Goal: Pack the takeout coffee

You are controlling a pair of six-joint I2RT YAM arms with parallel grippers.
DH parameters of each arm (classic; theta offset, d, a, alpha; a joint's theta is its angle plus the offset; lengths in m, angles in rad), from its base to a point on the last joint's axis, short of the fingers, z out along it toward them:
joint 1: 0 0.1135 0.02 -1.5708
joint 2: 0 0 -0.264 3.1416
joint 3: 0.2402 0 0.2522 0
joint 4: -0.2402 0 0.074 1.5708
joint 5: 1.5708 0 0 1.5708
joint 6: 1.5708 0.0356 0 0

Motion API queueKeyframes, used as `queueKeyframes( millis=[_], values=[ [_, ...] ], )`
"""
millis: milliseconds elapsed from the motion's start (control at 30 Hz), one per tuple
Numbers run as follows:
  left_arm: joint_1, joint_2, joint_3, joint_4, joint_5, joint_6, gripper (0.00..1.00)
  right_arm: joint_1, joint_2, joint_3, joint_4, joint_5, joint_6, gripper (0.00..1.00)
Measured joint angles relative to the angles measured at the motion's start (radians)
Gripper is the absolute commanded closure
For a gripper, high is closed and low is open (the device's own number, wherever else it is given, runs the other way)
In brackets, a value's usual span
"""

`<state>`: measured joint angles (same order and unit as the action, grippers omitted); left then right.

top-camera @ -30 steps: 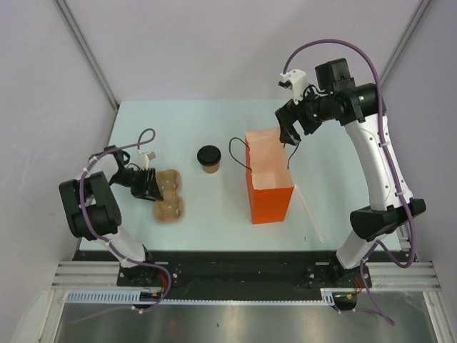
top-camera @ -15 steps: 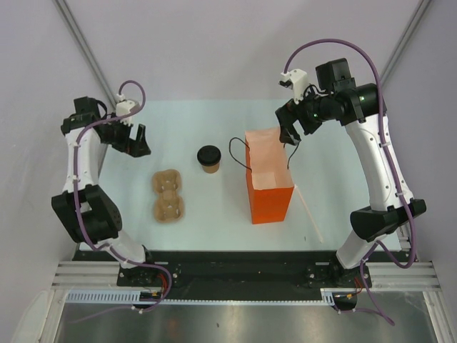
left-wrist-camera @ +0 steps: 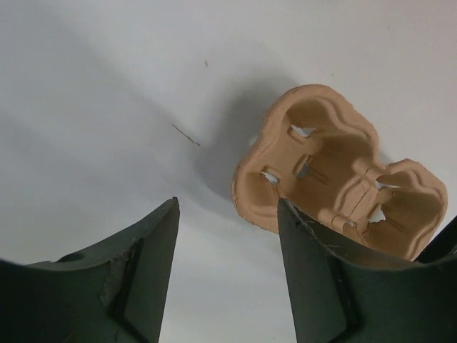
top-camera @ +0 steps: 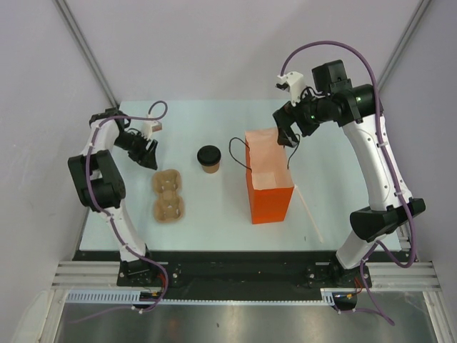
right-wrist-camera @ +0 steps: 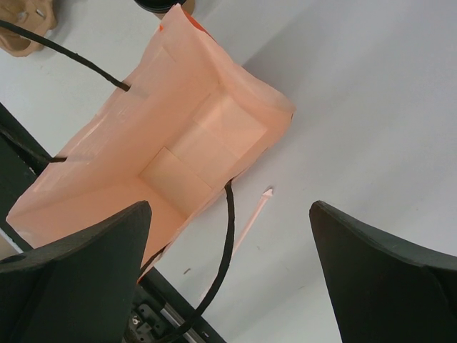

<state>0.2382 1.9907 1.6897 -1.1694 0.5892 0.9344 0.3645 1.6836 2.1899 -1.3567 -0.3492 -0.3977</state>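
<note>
- Near the middle of the overhead view, a little left of centre, you see the coffee cup (top-camera: pixel 208 158) standing upright on the table (top-camera: pixel 214 221). Its black lid is on, and it is clear of both pincers.
- Just right of the cup in that view stands the orange paper bag (top-camera: pixel 268 179), upright with its mouth open. A black cord handle (top-camera: pixel 230 148) loops out from the bag's left side toward the cup, but cup and bag do not touch.
- Lower left of the cup, the brown pulp cup tray (top-camera: pixel 168 195) lies flat on the table.
- Your left pincer (top-camera: pixel 148 151) sits at the left of the overhead view, just above the tray in the frame and well left of the cup.
- Its wrist view shows two dark fingers (left-wrist-camera: pixel 136 286) standing apart with the tray's edge showing between their tips, gripping nothing. The tray fills the right half of that frame, behind the right finger.
- Your right pincer (top-camera: pixel 288 132) hangs over the upper right corner of the bag's mouth in the overhead view.
- From its wrist view you see the fingers (right-wrist-camera: pixel 385 279) spread wide and holding nothing. The bag's open inside takes up the upper left of the frame.
- Right of the bag, toward the lower right of the overhead view, a thin pale stick (top-camera: pixel 309 213) lies on the table.
</note>
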Motion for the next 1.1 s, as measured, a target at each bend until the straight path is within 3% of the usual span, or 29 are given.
queueKeyframes(
  millis=[533,833,1000,1100],
  values=[
    [-0.037,0.131,0.014,-0.056,-0.030,0.063,0.55,0.011,0.002,-0.004,0.000,0.000,-0.026,0.00],
    [-0.055,0.143,0.014,-0.057,-0.039,0.071,0.76,0.013,0.003,-0.004,0.000,0.001,-0.026,0.00],
    [-0.062,0.146,0.014,-0.060,-0.046,0.089,1.00,0.013,0.006,-0.004,0.000,0.002,-0.026,0.00],
    [-0.062,0.143,0.014,-0.072,-0.048,0.095,1.00,0.010,0.006,-0.004,0.000,0.002,-0.026,0.00]
  ],
)
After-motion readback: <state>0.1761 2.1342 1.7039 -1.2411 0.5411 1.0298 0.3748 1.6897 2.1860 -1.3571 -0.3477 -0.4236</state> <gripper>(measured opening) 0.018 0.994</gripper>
